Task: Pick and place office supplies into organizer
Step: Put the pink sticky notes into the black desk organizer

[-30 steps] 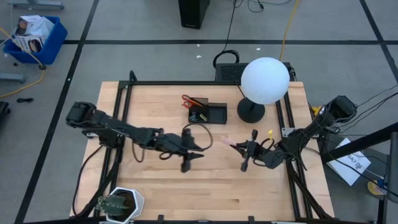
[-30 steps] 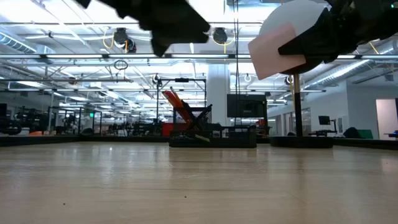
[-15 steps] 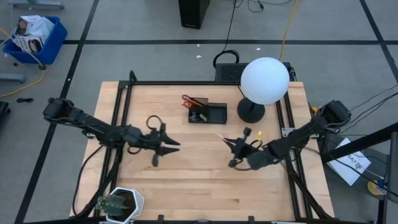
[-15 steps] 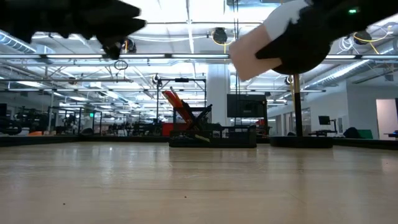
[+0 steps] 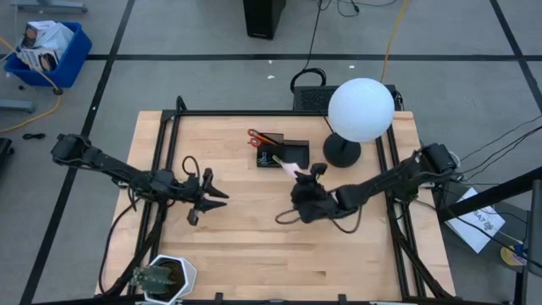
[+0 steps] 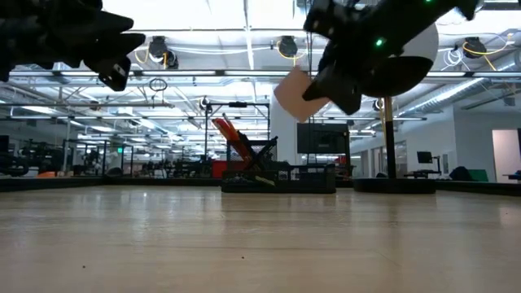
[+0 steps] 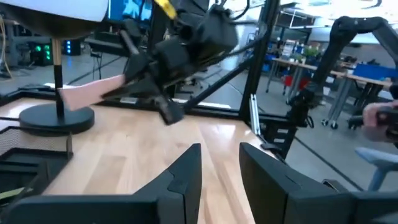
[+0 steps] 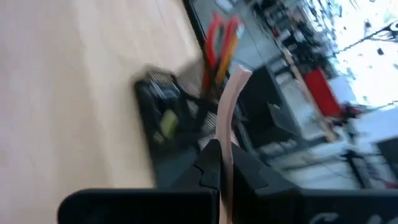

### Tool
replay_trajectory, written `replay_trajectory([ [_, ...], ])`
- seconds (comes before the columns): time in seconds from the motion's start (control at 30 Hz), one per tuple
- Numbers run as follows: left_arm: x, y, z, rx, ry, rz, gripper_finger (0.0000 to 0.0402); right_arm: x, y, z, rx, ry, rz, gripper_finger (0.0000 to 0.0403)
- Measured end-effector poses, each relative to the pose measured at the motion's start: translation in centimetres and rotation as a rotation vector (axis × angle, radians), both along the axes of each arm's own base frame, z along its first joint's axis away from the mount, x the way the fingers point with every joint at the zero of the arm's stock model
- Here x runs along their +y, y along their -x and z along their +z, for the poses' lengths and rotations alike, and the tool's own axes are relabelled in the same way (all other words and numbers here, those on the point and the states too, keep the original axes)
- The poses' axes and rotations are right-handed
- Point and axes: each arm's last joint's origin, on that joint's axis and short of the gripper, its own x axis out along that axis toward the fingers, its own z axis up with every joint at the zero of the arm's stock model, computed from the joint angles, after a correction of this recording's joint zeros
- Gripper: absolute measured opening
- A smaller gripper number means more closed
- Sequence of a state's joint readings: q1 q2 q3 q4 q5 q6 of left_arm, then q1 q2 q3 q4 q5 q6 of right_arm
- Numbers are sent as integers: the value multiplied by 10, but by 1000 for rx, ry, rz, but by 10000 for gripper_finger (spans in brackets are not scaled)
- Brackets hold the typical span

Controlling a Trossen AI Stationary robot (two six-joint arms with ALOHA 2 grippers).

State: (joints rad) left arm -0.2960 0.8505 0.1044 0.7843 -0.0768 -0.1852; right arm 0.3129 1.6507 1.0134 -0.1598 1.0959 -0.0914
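While the right arm's fingers (image 8: 219,163) are pinched fully together on one edge of the pink sticky-note pad (image 8: 229,112), the pad stands out ahead of them, held in the air just near of the black organizer (image 5: 284,154), well above the tabletop (image 5: 254,246). It looks light and a little floppy, so an edge pinch like this should hold, though the pad may sag or fan. Red-handled scissors (image 5: 254,135) and an orange pencil already stand in the organizer's taller far-left section. To the right sits the lamp base (image 5: 341,152) under its white globe (image 5: 361,109). The left arm's fingers (image 5: 210,196) wait over the left of the tabletop, slightly parted and empty.
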Motion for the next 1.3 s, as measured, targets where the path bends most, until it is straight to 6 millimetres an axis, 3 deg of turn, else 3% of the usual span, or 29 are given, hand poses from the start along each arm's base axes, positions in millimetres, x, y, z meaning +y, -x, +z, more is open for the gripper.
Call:
replay_trajectory([
  [0.2,-2,3,2,-27,-33,-24,113,-29,-14,-11,189,52,-97,0],
  [0.57,-7,7,8,-83,-39,-87,113,-55,-20,-33,344,-11,-126,0],
  [1.03,-12,9,8,-86,-29,-118,113,-95,-24,-43,421,-69,-162,0],
  [1.3,-13,9,8,-81,-26,-126,113,-105,-28,-47,419,-102,-146,5],
])
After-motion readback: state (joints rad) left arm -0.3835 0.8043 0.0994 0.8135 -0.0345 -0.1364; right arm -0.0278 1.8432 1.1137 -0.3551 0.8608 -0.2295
